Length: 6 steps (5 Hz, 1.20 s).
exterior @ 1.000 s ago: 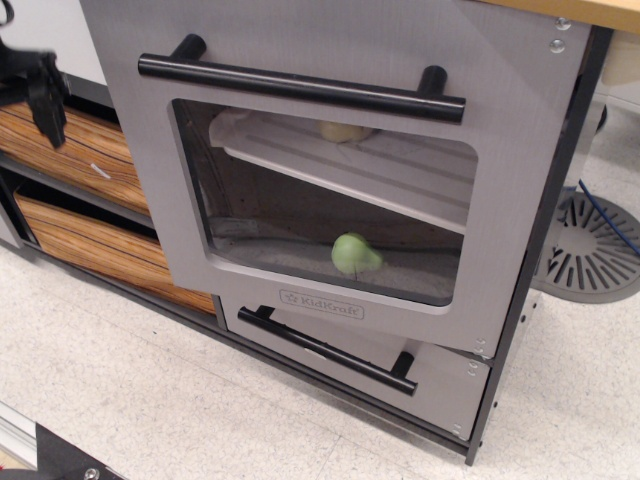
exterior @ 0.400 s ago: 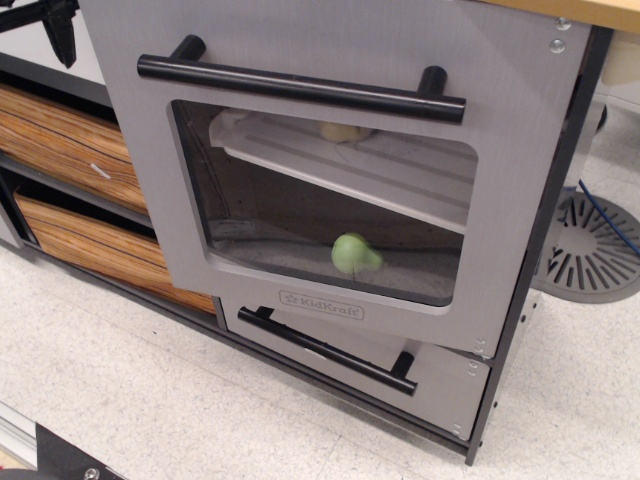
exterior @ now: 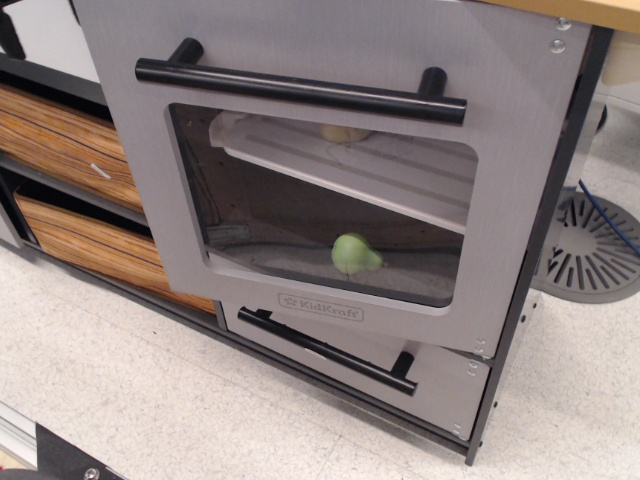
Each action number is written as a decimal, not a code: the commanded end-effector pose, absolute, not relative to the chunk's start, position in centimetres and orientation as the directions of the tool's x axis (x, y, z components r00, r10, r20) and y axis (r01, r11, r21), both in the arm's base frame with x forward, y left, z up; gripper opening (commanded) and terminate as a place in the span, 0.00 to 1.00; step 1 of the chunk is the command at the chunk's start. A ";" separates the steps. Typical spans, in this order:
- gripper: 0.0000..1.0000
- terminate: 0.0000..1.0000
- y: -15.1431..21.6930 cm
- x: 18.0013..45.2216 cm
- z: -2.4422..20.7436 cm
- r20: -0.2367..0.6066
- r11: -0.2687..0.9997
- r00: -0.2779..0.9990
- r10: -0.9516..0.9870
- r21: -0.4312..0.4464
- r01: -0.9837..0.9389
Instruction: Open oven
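Note:
The grey oven door point(exterior: 300, 40) has a clear rounded window point(exterior: 320, 200), a long black bar handle point(exterior: 300, 90) and a "KidKraft" mark point(exterior: 320, 306). It is hinged on the right and stands ajar, its left edge swung out in front of the wood-grain drawers. Through the window I see a white shelf point(exterior: 360, 170) with a pale item on it and a green pear-like toy point(exterior: 354, 254) on the oven floor. Only a dark sliver of the gripper shows at the top left corner.
A shorter grey drawer with a black bar handle point(exterior: 335, 350) sits below the oven. Two wood-grain brown drawers point(exterior: 70, 140) are at the left. A grey slotted disc point(exterior: 590, 250) lies on the speckled floor at the right. A wooden countertop edge point(exterior: 600, 10) runs above.
The black gripper rose from the upper left beside the drawers and almost left the frame. The oven door's left edge swung out slightly more.

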<state>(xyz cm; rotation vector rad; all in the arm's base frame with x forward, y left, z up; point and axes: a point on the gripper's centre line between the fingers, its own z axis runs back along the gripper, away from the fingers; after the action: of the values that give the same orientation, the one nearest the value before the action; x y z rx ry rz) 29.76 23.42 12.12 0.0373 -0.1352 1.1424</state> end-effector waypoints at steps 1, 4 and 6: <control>1.00 0.00 18.9 27.2 12.9 0.124 0.635 0.629 0.768 -0.011 -0.773; 1.00 0.00 10.6 28.4 11.9 0.133 0.610 0.596 0.792 -0.113 -0.784; 1.00 0.00 1.6 26.0 10.9 0.075 0.603 0.598 0.798 -0.133 -0.787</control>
<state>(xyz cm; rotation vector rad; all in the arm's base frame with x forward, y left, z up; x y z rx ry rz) 25.86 0.39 8.97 -0.0702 -0.0817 0.9353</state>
